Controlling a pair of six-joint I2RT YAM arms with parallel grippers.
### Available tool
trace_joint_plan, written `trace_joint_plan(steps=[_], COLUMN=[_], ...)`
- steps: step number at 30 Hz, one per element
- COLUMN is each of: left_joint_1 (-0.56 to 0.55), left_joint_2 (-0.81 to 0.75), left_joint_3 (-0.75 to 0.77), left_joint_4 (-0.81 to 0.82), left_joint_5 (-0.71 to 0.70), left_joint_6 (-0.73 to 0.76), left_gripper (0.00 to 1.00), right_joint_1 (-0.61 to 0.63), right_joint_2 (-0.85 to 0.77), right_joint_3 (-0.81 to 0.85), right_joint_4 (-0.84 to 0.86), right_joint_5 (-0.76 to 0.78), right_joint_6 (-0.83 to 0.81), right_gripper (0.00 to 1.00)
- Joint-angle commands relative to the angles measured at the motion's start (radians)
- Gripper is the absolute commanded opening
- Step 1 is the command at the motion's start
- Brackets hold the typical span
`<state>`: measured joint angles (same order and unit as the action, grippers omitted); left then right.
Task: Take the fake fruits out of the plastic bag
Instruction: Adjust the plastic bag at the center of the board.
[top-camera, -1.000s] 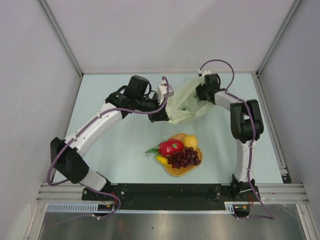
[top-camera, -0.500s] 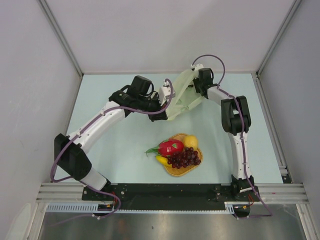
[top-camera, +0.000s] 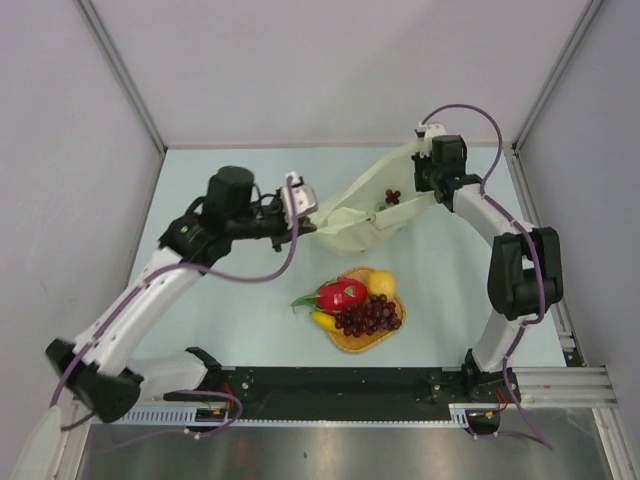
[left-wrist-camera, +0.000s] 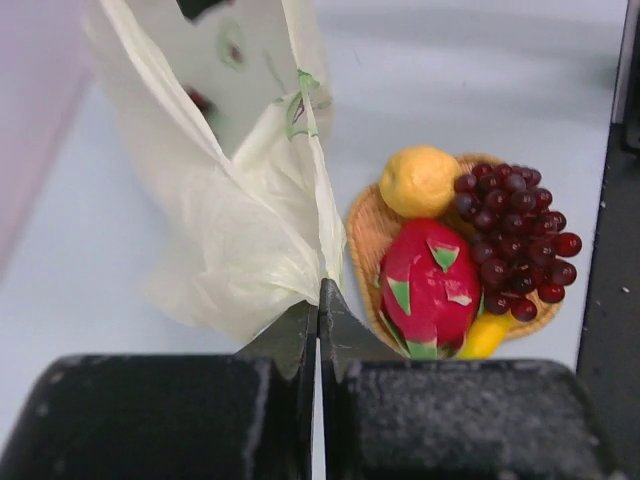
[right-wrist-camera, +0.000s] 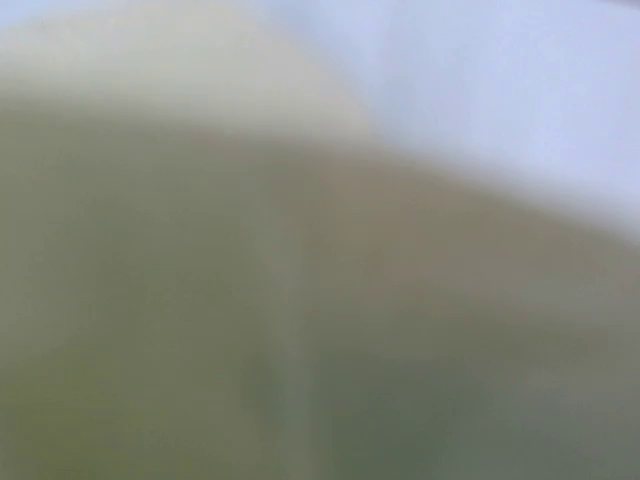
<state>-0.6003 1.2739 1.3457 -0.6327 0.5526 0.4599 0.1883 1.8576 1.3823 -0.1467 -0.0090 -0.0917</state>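
Observation:
The plastic bag (top-camera: 365, 215) hangs stretched in the air between my two grippers at the back of the table. My left gripper (top-camera: 306, 222) is shut on its left end; in the left wrist view the jaws (left-wrist-camera: 320, 292) pinch a thin fold of the film (left-wrist-camera: 240, 200). My right gripper (top-camera: 424, 183) is shut on the bag's right end, and its wrist view is filled with blurred bag (right-wrist-camera: 300, 300). A small dark red cluster (top-camera: 392, 197) shows through the bag. The dragon fruit (top-camera: 341, 295), lemon (top-camera: 381, 284), grape bunch (top-camera: 371, 315) and banana (top-camera: 323, 321) lie together below.
The four fruits rest on a round orange woven mat (top-camera: 356, 343) near the table's front centre, seen also in the left wrist view as the mat (left-wrist-camera: 365, 232). Grey walls close the table on three sides. The arms' base rail (top-camera: 340, 385) runs along the near edge.
The right gripper has shut on the bag. The left arm has pulled left and the right arm right, so the bunched bag is now drawn out between them.

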Motion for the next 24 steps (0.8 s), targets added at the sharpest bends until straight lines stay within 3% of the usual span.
trace_joint_plan(steps=[1,5,12,15,19,24], left_joint_1=[-0.009,-0.009,-0.015,-0.016,-0.016,-0.016], left_joint_2=[-0.114,-0.064,-0.067,-0.082,-0.094,-0.064], left_joint_3=[-0.132,-0.103,-0.209,-0.269,-0.318,-0.335], left_joint_4=[0.177,0.142,0.189,0.174,0.169,0.151], left_joint_5=[-0.046,-0.03,-0.069,-0.124,-0.233,-0.307], left_joint_6=[0.091,0.056,0.046,0.123,0.22,0.365], left_gripper=[0.0,0.0,0.0,0.0,0.0,0.0], right_joint_1=[0.094,0.143,0.158,0.175,0.224,0.255], right_joint_2=[-0.068,-0.025,-0.023,-0.096,-0.211,-0.302], right_joint_3=[-0.042,-0.042,-0.089,-0.192,-0.357,-0.451], right_joint_4=[0.038,0.056,0.029,0.035,0.055,0.136], right_joint_5=[-0.075,-0.039,-0.017,0.007,0.041,0.082], right_joint_6=[0.027,0.017,-0.026,-0.023,-0.019,-0.017], right_gripper=[0.0,0.02,0.47,0.57,0.61,0.61])
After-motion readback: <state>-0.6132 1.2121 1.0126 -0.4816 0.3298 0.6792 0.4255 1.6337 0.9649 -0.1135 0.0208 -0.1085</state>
